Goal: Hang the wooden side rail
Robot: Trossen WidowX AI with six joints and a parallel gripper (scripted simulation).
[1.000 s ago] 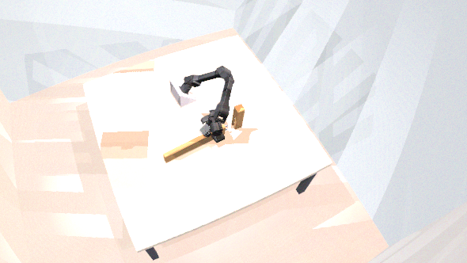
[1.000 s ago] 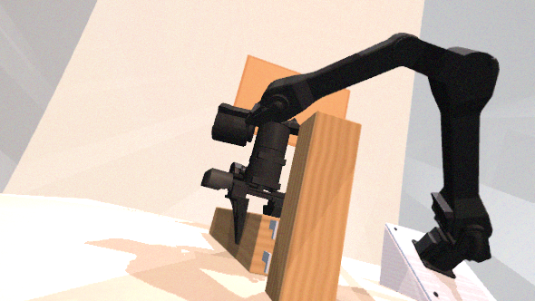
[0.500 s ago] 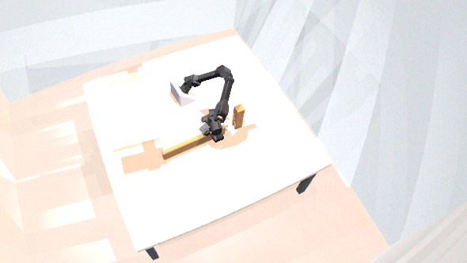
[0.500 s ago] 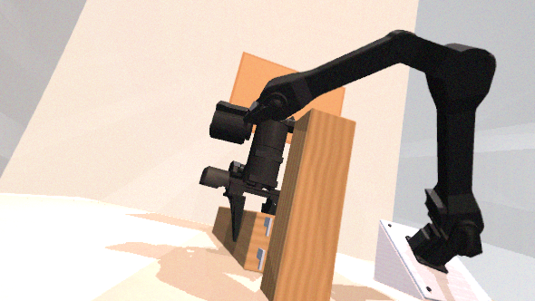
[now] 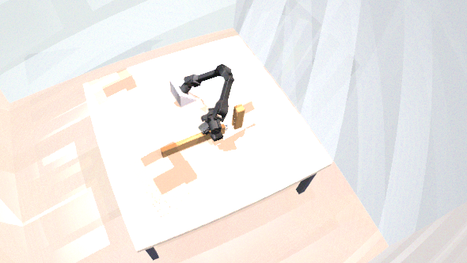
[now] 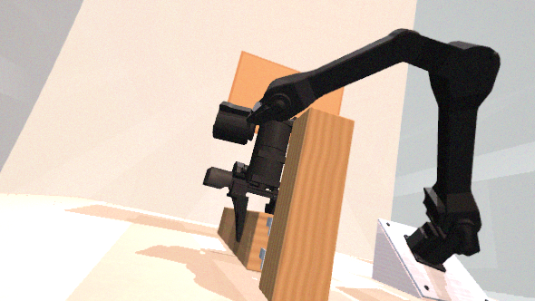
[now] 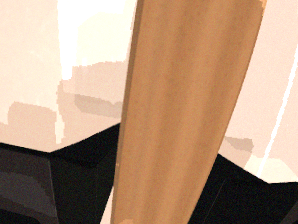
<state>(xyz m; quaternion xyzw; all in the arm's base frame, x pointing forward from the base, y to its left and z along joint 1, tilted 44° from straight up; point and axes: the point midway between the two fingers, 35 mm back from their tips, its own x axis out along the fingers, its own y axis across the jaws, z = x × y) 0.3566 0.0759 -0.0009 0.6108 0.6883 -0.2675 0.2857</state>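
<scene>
The wooden side rail (image 5: pixel 186 143) (image 6: pixel 256 240) (image 7: pixel 180 100) lies lengthwise on the table, its hooked end towards the headboard post. My gripper (image 5: pixel 214 134) (image 6: pixel 254 230) (image 7: pixel 152 133) points down and is shut on the rail near that end, one finger on each side. In the exterior view the far finger is mostly hidden by the post. Two steel hooks, the upper one (image 6: pixel 269 226) and the lower one (image 6: pixel 262 257), stick out of the rail's end. The wooden post (image 5: pixel 239 119) (image 6: pixel 315 204) stands upright, a short gap from the rail's end. Its pins cannot be made out.
The arm's base sits on a white wedge-shaped mount (image 5: pixel 178 96) (image 6: pixel 381 254) behind the rail. The forearm passes above and beside the post. The table's edge (image 5: pixel 237 211) runs well in front of the rail. An orange panel (image 6: pixel 254 77) shows in the background.
</scene>
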